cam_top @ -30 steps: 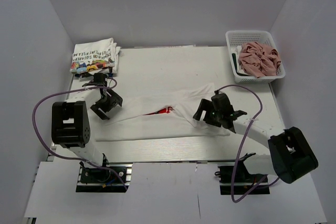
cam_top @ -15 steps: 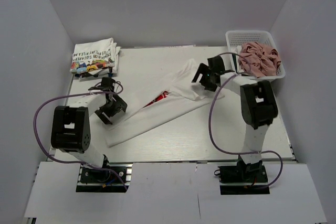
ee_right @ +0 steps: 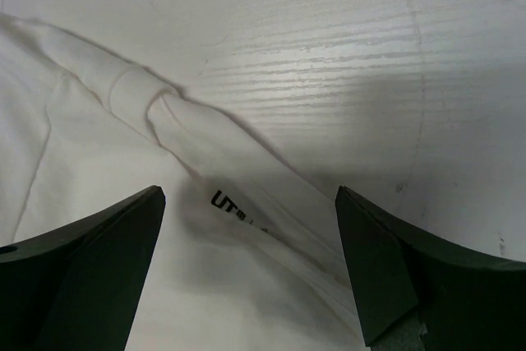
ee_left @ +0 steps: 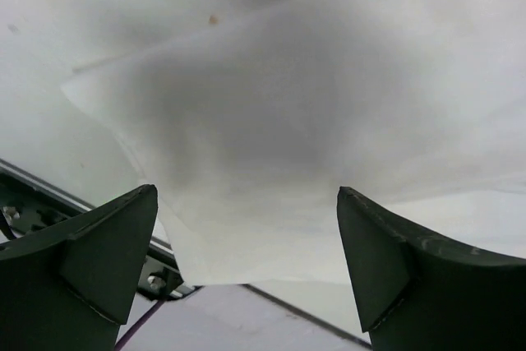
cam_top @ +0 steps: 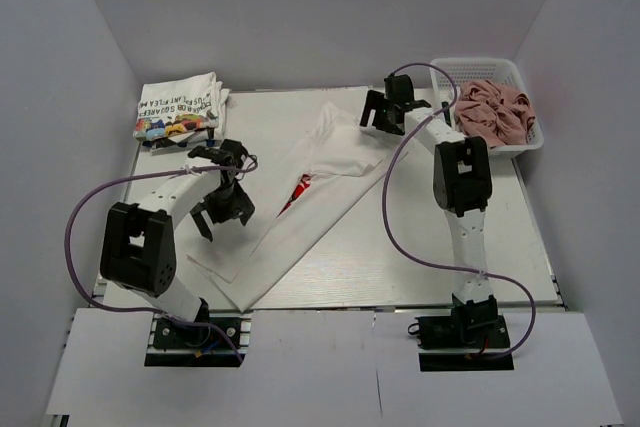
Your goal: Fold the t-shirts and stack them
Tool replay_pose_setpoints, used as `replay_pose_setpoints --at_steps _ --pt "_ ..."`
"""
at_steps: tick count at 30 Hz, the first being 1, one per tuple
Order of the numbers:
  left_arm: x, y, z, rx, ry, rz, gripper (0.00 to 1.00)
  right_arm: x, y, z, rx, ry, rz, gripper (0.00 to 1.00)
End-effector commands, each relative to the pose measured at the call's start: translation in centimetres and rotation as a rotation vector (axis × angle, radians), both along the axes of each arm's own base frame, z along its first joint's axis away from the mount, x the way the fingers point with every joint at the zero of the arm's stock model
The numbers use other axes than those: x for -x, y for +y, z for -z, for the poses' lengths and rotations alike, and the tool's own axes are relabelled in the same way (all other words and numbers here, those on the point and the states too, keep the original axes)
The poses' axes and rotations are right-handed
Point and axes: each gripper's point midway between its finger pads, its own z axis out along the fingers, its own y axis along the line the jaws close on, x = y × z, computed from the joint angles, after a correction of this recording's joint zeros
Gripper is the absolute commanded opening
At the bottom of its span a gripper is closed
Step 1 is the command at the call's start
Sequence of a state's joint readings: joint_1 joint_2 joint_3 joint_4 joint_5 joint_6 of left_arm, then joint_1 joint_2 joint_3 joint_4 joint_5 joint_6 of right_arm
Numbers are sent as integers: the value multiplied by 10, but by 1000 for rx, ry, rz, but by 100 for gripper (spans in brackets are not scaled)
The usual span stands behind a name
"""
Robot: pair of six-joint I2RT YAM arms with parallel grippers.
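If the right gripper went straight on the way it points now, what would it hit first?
Most likely the spread-out white cloth t-shirt: in the right wrist view the open right gripper points at its rolled fold beside the black lettering. How far off it is, I cannot tell.

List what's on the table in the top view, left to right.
folded t-shirt stack → left pincer → spread white t-shirt → right pincer → mesh basket holding the pink t-shirt
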State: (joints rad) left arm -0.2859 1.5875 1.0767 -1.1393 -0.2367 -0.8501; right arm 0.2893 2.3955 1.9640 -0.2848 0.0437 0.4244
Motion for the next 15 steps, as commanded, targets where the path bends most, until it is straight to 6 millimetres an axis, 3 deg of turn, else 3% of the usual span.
replay_pose_setpoints --at_steps 1,5,6,7,8,10,15 --pt "-12 10 -38 -89 -100 30 100 4 1 -77 77 -144 -74 91" --pt "-10 -15 -34 -33 -77 200 100 36 -3 -89 174 -115 -91 91" --pt "-4 -23 -19 3 -29 250 100 42 -1 -88 178 -108 -100 91" --pt "1 -26 -13 10 2 301 100 60 4 -74 182 -61 -129 91" --pt "6 -29 -6 19 29 337 98 66 2 -79 163 -50 -116 91" --pt "20 -42 7 49 100 422 96 85 10 -67 141 -7 -139 91" --pt "43 -50 39 25 239 559 88 111 19 -42 141 116 -161 91"
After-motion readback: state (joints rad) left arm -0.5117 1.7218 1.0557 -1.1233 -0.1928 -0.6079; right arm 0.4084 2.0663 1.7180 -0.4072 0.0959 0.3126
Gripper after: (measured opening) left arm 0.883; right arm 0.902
